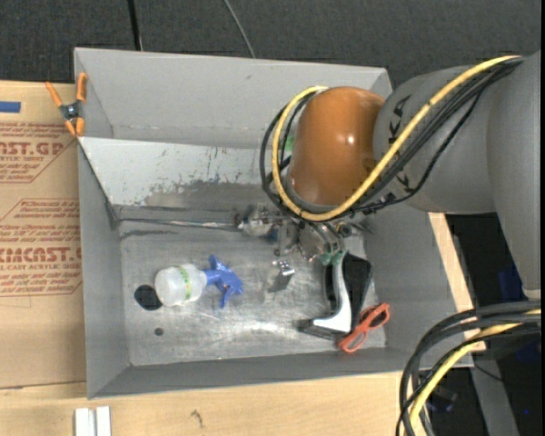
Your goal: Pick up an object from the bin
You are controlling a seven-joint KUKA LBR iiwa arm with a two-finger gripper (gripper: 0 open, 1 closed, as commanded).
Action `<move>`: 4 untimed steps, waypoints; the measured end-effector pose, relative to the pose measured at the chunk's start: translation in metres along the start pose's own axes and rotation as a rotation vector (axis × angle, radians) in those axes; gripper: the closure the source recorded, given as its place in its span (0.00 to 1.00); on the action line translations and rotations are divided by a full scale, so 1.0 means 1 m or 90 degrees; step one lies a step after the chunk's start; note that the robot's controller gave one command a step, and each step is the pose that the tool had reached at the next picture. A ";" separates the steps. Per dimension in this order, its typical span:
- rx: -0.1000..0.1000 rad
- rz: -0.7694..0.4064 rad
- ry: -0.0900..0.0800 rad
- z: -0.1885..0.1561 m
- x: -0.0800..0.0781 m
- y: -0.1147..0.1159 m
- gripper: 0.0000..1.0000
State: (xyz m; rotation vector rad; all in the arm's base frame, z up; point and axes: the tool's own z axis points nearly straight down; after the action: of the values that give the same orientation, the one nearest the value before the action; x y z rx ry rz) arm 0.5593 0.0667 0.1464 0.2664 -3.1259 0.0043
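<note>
Where the pincer [282, 271] hung over the bin [103, 271] floor, one blue toy [222, 282] lay just left of it and one black-and-white tool [341, 298] just right. One bottle [180, 284], one black disc [146, 296] and one orange piece [365, 327] lay beyond these. Whether the pincer was apart or together could not be told.

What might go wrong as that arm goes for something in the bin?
The pincer seems to sit over bare bin floor between the blue toy and the black-and-white object, so it may close on nothing. The small clear bottle looks round and might roll if nudged.
</note>
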 end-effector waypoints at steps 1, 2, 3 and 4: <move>0.001 -0.046 -0.002 0.068 -0.026 0.035 1.00; 0.001 -0.046 -0.002 0.068 -0.026 0.035 1.00; -0.001 -0.060 0.000 0.028 -0.020 0.057 1.00; -0.002 -0.064 -0.007 -0.012 -0.021 0.064 1.00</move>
State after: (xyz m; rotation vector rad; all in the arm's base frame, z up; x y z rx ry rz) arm 0.5692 0.1332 0.1577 0.4258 -3.1194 -0.0030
